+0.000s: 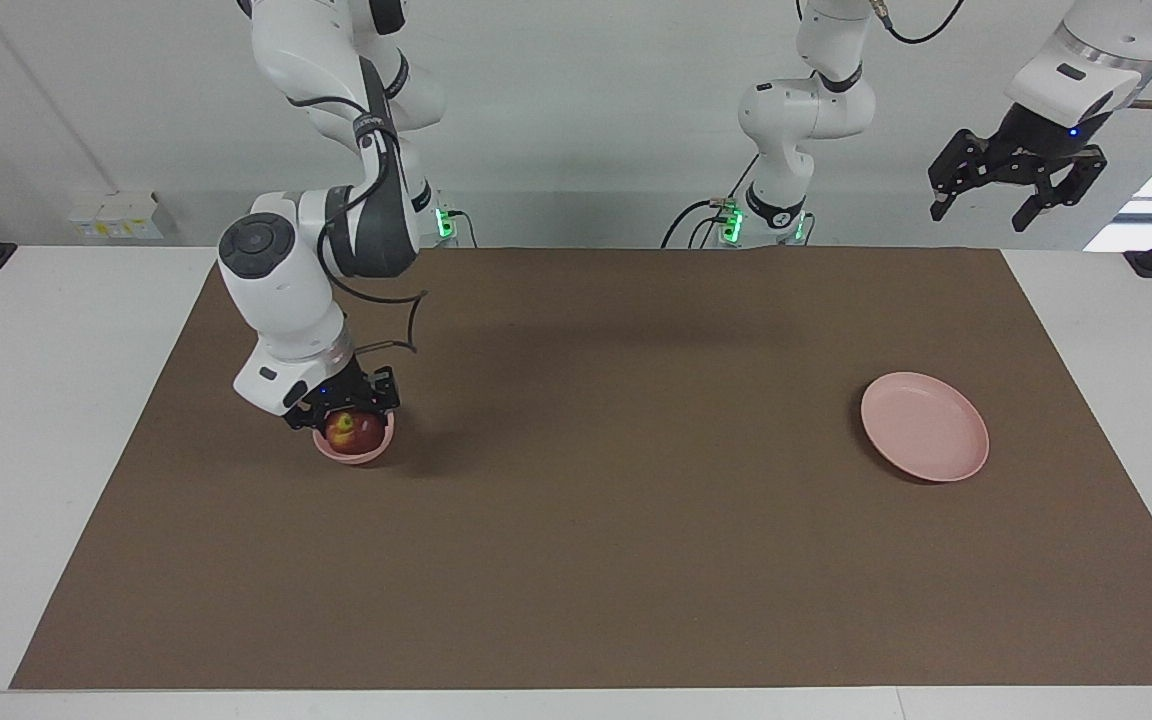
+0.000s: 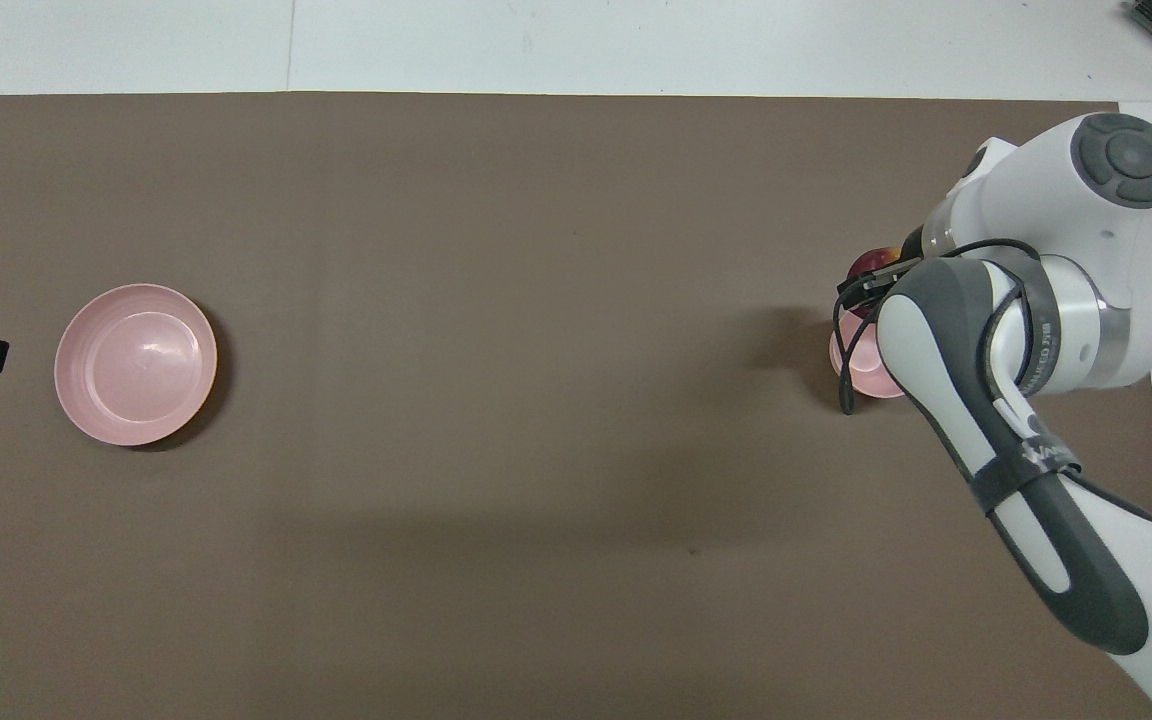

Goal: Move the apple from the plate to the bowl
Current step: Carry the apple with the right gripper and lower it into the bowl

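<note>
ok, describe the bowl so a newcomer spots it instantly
Start from the brown mat covering the table and go to the right arm's end. The bowl sits there under the right tool, which is lowering the apple into it. It is small and deep, unlike the wide flat pink plate.

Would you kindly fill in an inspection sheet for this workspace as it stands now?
Surface: brown mat on a white table.
Job's things: apple held above the bowl; plate bare, toward the left arm's end.
Clutter: nothing seen.
Grippers: right gripper shut on the apple, above the bowl; left gripper open, raised, waiting.
Cables: black cable looping off the right arm.
Surroundings: pale wall.
</note>
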### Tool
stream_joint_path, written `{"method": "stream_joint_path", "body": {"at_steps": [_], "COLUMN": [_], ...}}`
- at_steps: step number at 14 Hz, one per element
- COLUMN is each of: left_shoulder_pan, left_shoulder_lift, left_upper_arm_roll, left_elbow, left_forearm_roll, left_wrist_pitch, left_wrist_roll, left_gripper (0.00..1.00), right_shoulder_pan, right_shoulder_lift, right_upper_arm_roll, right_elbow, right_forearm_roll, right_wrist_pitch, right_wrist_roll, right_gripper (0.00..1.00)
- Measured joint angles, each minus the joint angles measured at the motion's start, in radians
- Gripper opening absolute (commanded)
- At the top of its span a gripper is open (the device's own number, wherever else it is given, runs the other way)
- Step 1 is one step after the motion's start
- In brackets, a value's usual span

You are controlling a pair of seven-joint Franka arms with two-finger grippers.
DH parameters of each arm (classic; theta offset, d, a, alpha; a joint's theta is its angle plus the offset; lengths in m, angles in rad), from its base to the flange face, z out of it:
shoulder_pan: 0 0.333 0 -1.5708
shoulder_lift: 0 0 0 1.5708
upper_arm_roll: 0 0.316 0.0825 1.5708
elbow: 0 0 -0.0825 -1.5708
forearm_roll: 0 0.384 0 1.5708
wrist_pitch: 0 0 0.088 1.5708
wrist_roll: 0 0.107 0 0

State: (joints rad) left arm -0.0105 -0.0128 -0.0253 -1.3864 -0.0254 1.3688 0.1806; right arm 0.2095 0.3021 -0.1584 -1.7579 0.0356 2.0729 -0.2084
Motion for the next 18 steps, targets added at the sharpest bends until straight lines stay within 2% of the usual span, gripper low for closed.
{"method": "stream_joint_path", "body": {"at_steps": [3, 18], "left_shoulder_pan": [0.0, 0.001], "left_shoulder_lift": [0.0, -0.004], "left_upper_arm_roll": [0.004, 0.016], "left_elbow": [-0.001, -0.003], "left_forearm_roll": [0.001, 0.032], "left_wrist_pitch": [0.0, -0.004], "left_wrist_roll": [-0.001, -0.001], "left_gripper": [1.0, 1.0], "right_shoulder_pan": [-0.017, -0.018], "right_shoulder_lift": [0.0, -0.042], "right_upper_arm_roll": [0.0, 0.001], "right_elbow": [-0.068, -0.171], "right_forearm_roll": [0.0, -0.011], "right_wrist_pitch": [0.059, 0.078], "right_wrist_roll": [-0.015, -0.017], "right_gripper": [0.0, 0.0]}}
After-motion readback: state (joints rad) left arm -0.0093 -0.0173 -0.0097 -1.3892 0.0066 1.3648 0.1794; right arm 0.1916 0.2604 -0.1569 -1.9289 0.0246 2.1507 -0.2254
